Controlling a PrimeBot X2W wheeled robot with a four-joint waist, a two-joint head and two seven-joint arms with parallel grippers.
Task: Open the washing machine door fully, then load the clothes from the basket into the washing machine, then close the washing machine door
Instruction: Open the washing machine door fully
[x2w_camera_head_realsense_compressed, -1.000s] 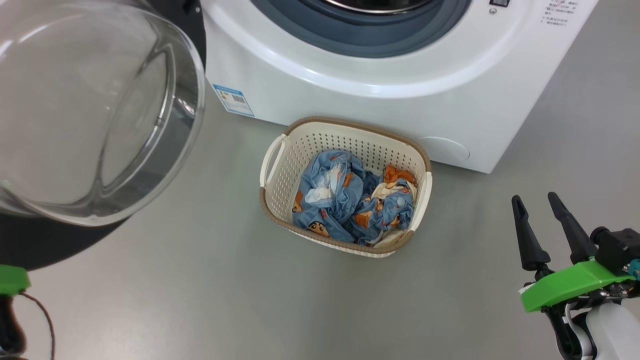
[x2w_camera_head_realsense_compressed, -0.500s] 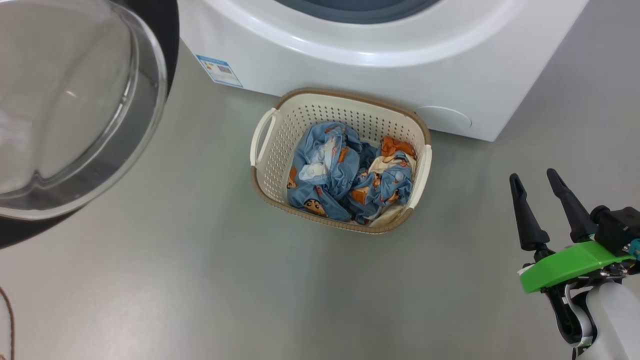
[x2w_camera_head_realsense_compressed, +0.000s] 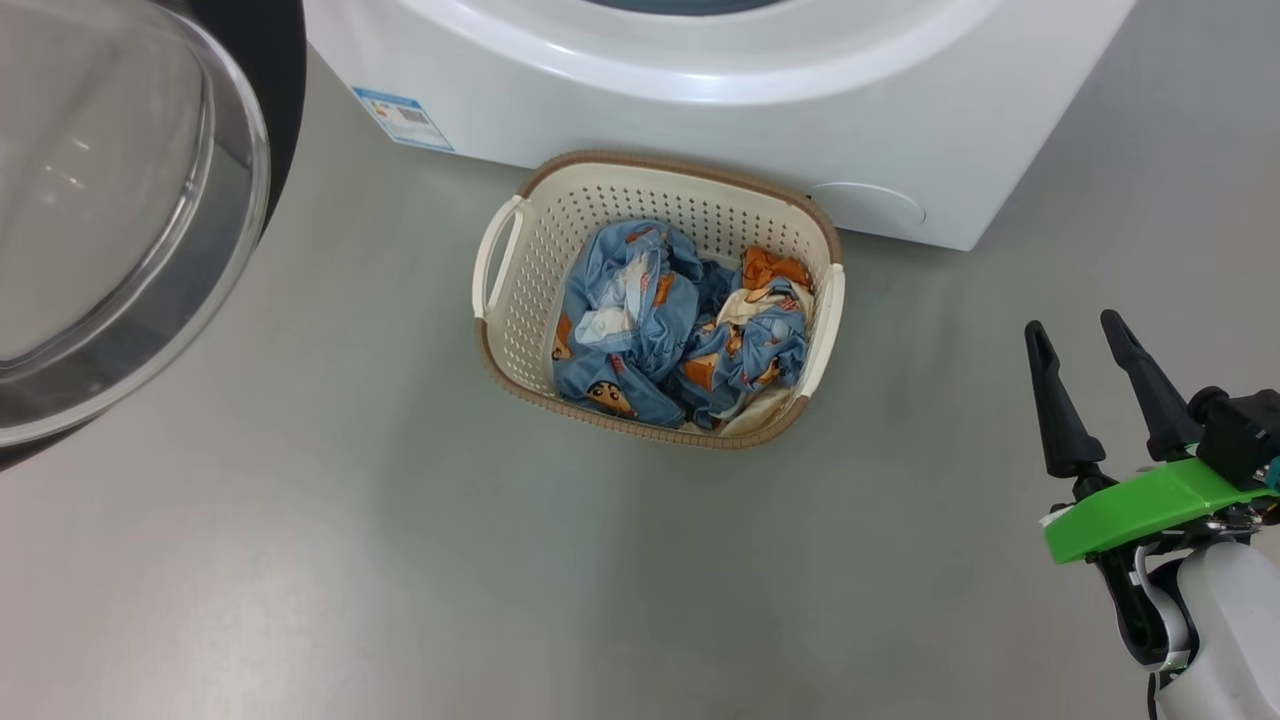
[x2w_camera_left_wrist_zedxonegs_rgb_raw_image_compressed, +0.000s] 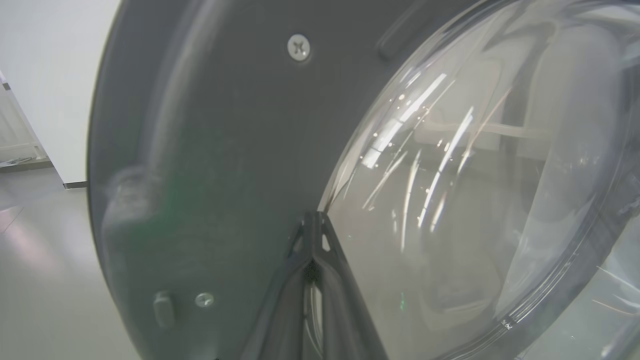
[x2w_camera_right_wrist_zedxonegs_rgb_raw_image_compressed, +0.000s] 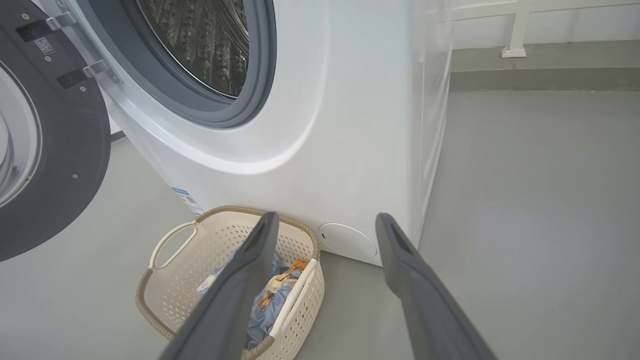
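A: How will the clothes (x2w_camera_head_realsense_compressed: 680, 330) handle?

B: They look soft, light and limp: a crumpled blue heap that should sag and trail once lifted. A pinch on a raised fold at the heap's 11 o'clock seems the safest hold. A loose corner would likely drag the rest along.

A: Where do they lie?

B: They lie inside the basket (x2w_camera_head_realsense_compressed: 520, 300), which stands on the floor (x2w_camera_head_realsense_compressed: 400, 560) in the middle of the head view. It is just in front of the washing machine (x2w_camera_head_realsense_compressed: 700, 110) at 12 o'clock. The washing machine door (x2w_camera_head_realsense_compressed: 100, 220) hangs swung out at 9 o'clock.

A: And the hands?

B: The right hand (x2w_camera_head_realsense_compressed: 1072, 323) hovers at the basket's 4 o'clock, well apart from it. Its fingers are spread wide and carry nothing. The left hand (x2w_camera_left_wrist_zedxonegs_rgb_raw_image_compressed: 312, 220) is closed, with its tips pressed together and nothing between them. It points at the door's inner face, where the dark rim meets the glass. Whether it touches the door cannot be told.
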